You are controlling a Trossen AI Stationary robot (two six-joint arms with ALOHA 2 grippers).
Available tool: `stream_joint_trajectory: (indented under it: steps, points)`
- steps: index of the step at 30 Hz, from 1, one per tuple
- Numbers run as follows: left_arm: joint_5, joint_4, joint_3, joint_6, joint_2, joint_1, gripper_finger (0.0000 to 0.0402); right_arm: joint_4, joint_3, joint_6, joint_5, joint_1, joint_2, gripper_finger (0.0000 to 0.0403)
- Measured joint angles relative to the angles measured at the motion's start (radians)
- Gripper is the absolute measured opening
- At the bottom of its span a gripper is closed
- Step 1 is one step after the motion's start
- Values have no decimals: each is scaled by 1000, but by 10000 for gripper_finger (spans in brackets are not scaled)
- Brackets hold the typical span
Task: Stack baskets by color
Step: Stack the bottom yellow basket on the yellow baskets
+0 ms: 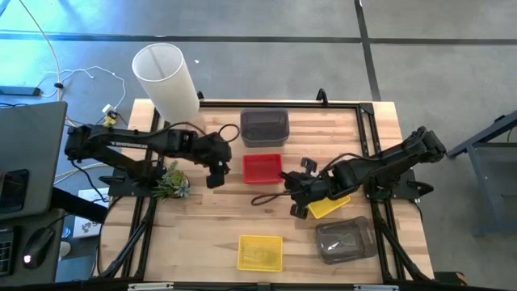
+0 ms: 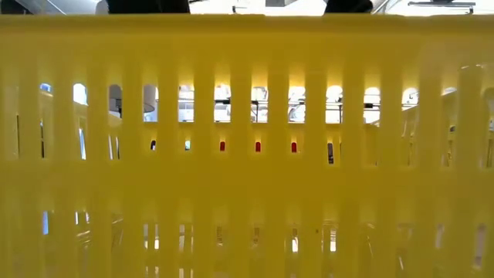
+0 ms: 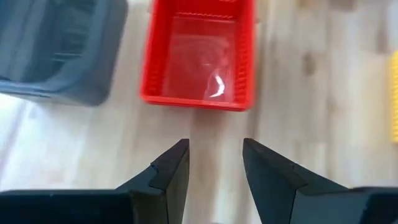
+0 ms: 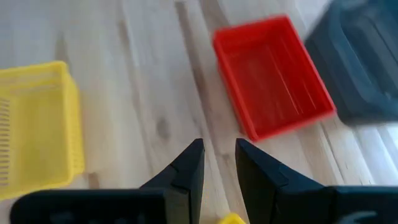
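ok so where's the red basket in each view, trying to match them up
High view: the red basket sits mid-table, just below the dark grey basket.
Low view: only slivers of red show through the slots of a yellow basket that fills the picture.
Left wrist view: ahead of the open fingers.
Right wrist view: ahead, off to one side.
Shared landmark: that dark grey basket beside it, seen in the high and both wrist views.

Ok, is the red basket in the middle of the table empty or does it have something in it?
Empty. The left wrist view looks straight into the red basket and shows only its bare, shiny floor; the overhead view agrees.
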Motion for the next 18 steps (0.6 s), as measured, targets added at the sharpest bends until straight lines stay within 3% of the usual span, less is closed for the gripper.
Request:
stream_joint_trajectory:
  steps: [5,11,18]
  points:
    - [-34,-3,0,-157,-24,-123,135,78,0,-102,-6,28,1,88]
    - [-150,-3,0,-283,-23,-256,135,171,0,-143,-22,41,26,134]
    - [-216,-6,0,-374,-22,-354,135,238,0,-143,-154,41,107,160]
